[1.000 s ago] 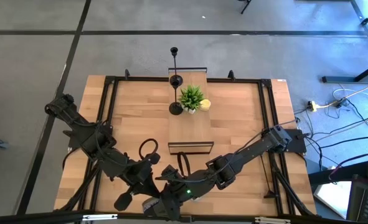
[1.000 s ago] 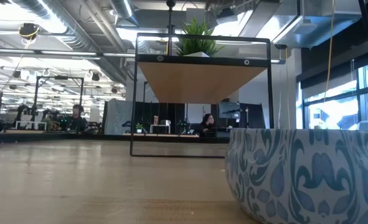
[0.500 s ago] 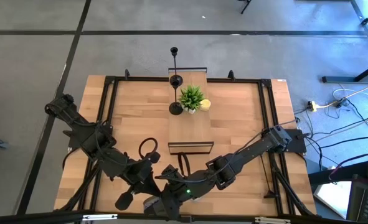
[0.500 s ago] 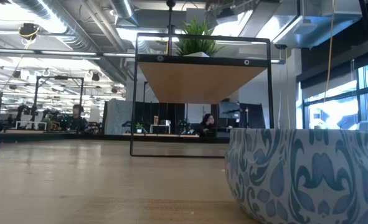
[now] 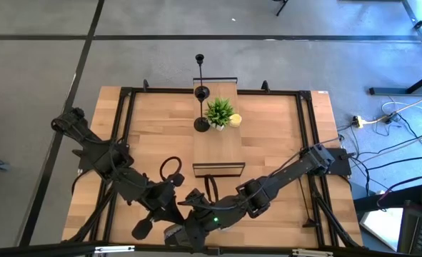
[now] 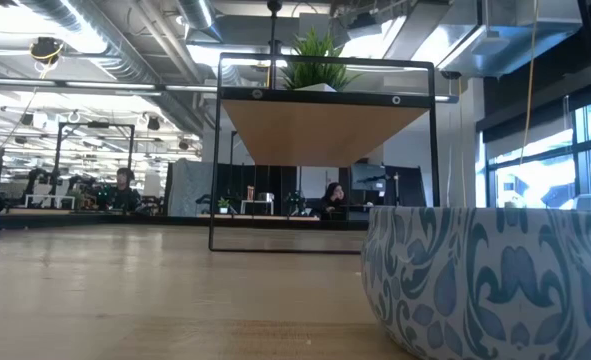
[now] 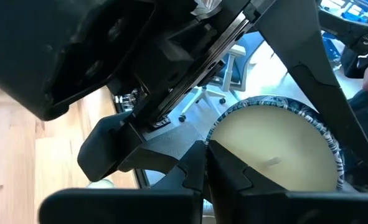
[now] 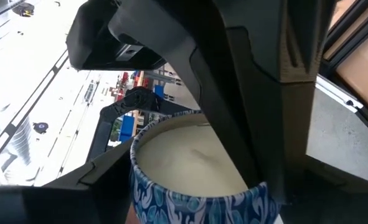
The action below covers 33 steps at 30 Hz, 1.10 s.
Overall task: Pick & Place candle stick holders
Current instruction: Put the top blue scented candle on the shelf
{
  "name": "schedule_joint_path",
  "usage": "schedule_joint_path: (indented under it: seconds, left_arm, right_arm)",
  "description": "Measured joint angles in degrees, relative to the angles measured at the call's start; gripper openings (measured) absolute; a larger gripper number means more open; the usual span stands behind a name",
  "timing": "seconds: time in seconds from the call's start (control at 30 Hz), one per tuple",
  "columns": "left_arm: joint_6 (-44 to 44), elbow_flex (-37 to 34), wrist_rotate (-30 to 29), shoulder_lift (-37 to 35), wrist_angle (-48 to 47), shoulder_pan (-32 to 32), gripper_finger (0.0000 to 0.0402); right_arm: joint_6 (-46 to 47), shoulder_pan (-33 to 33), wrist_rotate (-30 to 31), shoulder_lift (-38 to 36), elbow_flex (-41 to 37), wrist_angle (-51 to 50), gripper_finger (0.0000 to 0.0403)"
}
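Well, both arms are crowding high over the near edge of the tabletop [image 5: 146,135], while the candle stick holders [image 5: 201,93] are standing well apart from them, upright on the far end of the raised wooden shelf [image 5: 214,153], just beside the little green plant [image 5: 220,111]. The left hand [image 7: 205,171] is pressing its fingers together, clenched on nothing I can see. The right hand [image 5: 188,227] is hanging close by a blue-patterned bowl [image 6: 485,280] with a pale inside, and whether it is released or grasping I cannot tell.

So, by my reading, the pick is not yet under way. To do it well, one arm should be lifting clear of the bowl and its partner first, then reaching across the shelf with the hand spread and level. Taking a rod low on the stem, near its round base, should be keeping it from swinging or tipping, and coming in from the side away from the plant should be sparing the leaves.

Scanning for brands, labels or lettering, I am finding nothing readable anywhere.
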Motion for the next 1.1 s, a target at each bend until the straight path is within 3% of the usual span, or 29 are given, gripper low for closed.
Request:
schedule_joint_path:
  seconds: [0.47, 0.7, 0.87, 1.1]
  left_arm:
    - [-2.3, 0.0, -14.4, -9.0, -7.1, -0.2, 0.0123]
    - [-5.1, 0.0, -20.4, -11.4, -11.4, -2.8, 0.0131]
    - [-7.7, 0.0, -25.9, -11.4, -12.9, -6.9, 0.013]
    - [-14.1, 0.0, -34.3, -10.3, -16.9, -12.7, 0.013]
  right_arm:
    - [-2.6, -0.1, 0.6, -0.1, 0.0, 3.0, 0.0299]
    - [-16.6, 0.0, 9.0, -2.3, 0.0, 3.7, 0.0299]
    - [-25.0, 0.4, 22.0, -8.0, 0.0, -4.4, 0.0299]
    - [-30.6, 4.1, 47.8, -17.1, 0.1, -21.8, 0.0299]
